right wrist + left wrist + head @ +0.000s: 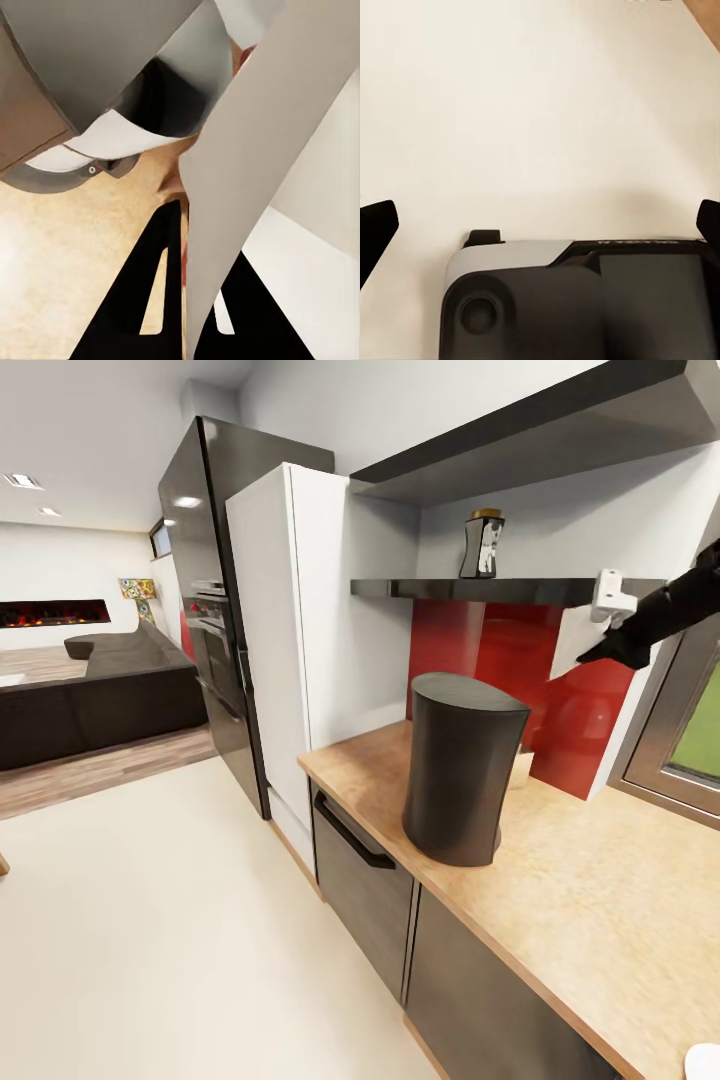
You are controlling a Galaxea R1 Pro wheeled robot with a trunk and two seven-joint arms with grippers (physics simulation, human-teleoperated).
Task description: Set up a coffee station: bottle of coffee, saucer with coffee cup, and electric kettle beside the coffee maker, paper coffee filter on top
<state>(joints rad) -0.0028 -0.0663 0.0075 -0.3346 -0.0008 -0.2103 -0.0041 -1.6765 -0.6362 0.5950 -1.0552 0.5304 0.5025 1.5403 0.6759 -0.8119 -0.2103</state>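
The paper coffee filter [578, 642] hangs clamped in the right gripper [612, 652], its fingers [142, 300] pressed together on the sheet, above and beyond the coffee maker [460, 780] on the kitchen countertop [590, 890]. The bottle of coffee [482, 544] stands on the kitchen shelf [440, 589] above the coffee maker. The left gripper's [540, 225] fingers are spread apart over pale floor.

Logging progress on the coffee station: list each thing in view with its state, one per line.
coffee maker: upright on the kitchen countertop, top bare.
bottle of coffee: upright on the kitchen shelf, not moved yet.
paper coffee filter: held in the air, pinched by the right gripper.
left gripper: fingers wide apart, holding nothing, above pale floor.
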